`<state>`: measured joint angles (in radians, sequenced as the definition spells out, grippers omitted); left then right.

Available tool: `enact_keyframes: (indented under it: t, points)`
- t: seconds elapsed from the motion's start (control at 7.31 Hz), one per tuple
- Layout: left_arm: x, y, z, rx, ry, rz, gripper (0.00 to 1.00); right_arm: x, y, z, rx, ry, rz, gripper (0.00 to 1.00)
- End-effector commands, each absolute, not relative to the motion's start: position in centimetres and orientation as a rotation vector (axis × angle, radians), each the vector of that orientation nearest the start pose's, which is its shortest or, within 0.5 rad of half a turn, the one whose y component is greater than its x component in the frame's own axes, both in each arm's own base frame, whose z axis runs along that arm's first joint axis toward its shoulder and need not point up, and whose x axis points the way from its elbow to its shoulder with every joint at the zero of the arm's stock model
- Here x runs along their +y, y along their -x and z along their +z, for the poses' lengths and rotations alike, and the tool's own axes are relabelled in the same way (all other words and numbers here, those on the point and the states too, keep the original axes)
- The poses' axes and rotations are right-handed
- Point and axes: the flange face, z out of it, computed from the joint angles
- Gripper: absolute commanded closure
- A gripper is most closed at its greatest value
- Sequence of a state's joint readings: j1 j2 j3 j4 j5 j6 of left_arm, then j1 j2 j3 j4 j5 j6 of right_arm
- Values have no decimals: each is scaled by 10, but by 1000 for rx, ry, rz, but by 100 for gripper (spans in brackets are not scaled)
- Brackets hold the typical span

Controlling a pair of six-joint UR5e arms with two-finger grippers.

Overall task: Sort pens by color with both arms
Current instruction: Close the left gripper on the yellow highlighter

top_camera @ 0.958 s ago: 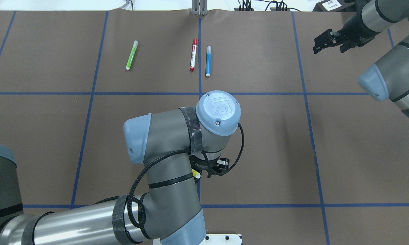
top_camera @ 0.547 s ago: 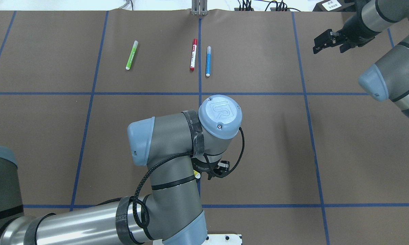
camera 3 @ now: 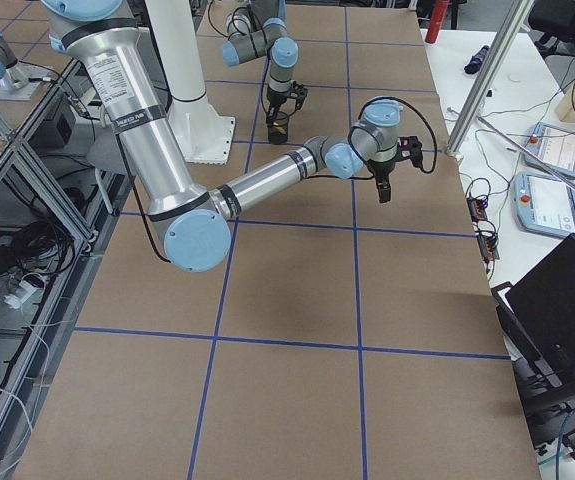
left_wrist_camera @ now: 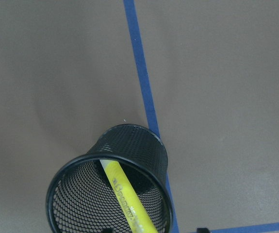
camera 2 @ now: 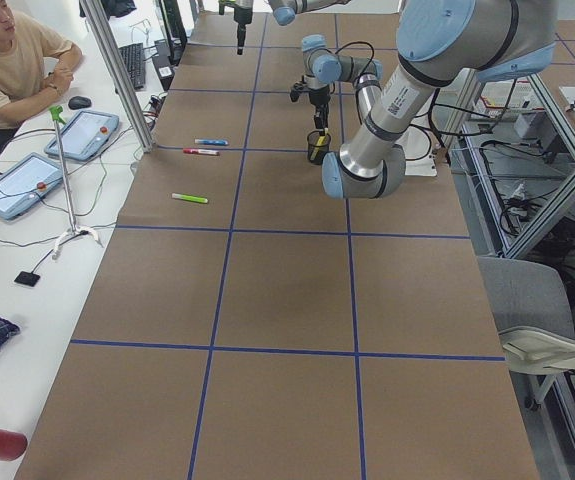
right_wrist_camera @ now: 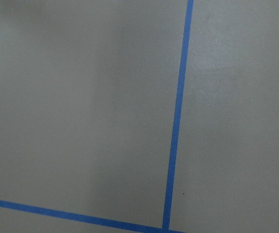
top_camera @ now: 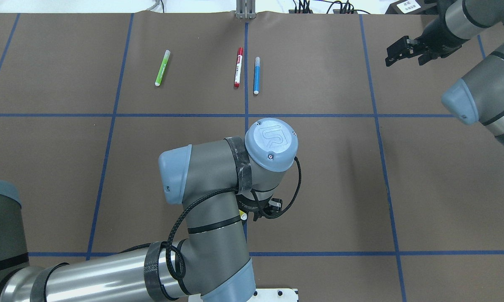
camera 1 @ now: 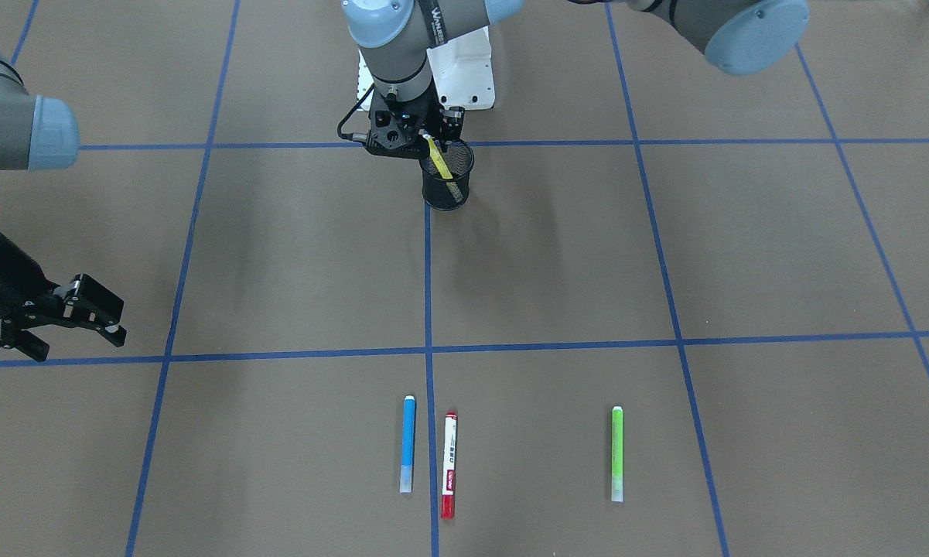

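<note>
My worry: the yellow highlighter (left_wrist_camera: 124, 194) leans in the mesh cup (left_wrist_camera: 144, 141), its top between the parted jaws of my left pincer (camera 1: 433, 141). A crooked lift could snag it and topple the cup. The left arm (top_camera: 218, 167) hangs wrist-down over it. The right pincer (top_camera: 392, 53), spread and empty, hovers at 2 o'clock. The blue pen (top_camera: 256, 75), red-ended pen (top_camera: 238, 67) and green highlighter (top_camera: 162, 68) lie at 12.

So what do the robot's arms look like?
The left arm and right arm are silver-grey tubes with light blue caps at the joints. One cap on the left arm has a UR logo pressed into it. A black cable loops along the left arm, and black bands wrap around it. Each arm ends in black two-finger jaws.
</note>
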<state>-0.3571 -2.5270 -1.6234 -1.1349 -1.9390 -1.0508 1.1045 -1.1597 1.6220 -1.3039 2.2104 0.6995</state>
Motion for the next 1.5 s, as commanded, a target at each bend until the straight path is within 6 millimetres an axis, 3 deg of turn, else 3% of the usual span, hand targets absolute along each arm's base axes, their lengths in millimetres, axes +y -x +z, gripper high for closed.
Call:
enact_keyframes:
  t: [0.0,0.27,0.55,1.37]
  points:
    - [-327,-616,101,664,88,270,37,-613,226,371,-895,-250,-17,1]
    - [-327,-615,101,665,86,270,49,-612,226,370,-897,-251,-18,1]
    - [-327,-612,95,674,79,270,55,-612,226,370,-897,-252,-18,1]
    - [-327,-610,99,667,79,268,59,-612,226,370,-897,-252,-18,1]
